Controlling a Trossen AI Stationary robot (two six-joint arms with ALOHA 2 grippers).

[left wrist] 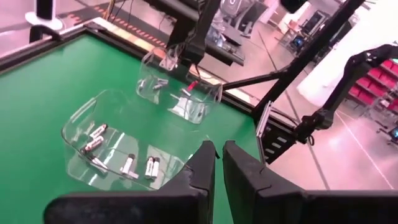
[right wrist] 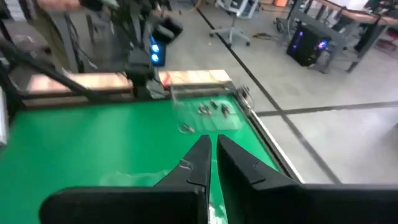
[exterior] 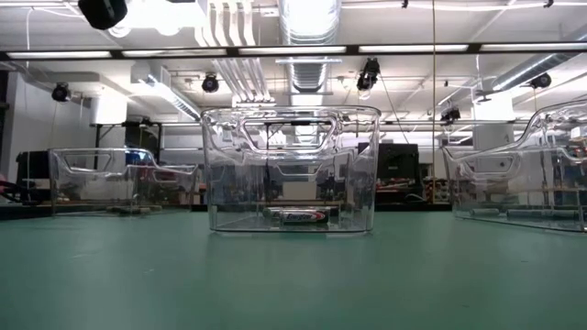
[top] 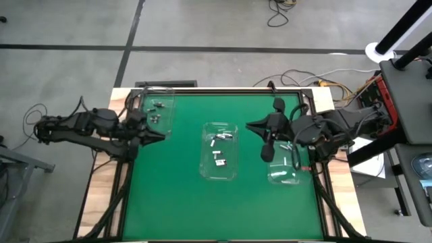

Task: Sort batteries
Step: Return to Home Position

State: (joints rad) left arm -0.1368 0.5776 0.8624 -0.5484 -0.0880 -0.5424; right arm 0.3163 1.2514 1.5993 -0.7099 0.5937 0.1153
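Three clear bins stand on the green mat. The middle bin (top: 221, 150) (exterior: 289, 170) holds several small silvery batteries (top: 219, 156) (left wrist: 127, 164) lying on its floor. A few more batteries lie in the left bin (top: 156, 108) (right wrist: 211, 109) and in the right bin (top: 287, 164) (left wrist: 180, 93). My left gripper (top: 160, 136) (left wrist: 218, 151) hovers shut beside the left bin, pointing toward the middle. My right gripper (top: 251, 125) (right wrist: 211, 142) hovers shut between the middle and right bins, pointing left. Neither has anything between its fingers.
The mat (top: 169, 196) sits inside a dark frame on a wooden table. Bare green mat lies along the near side. Cables and equipment (top: 405, 88) stand off the table at the far right.
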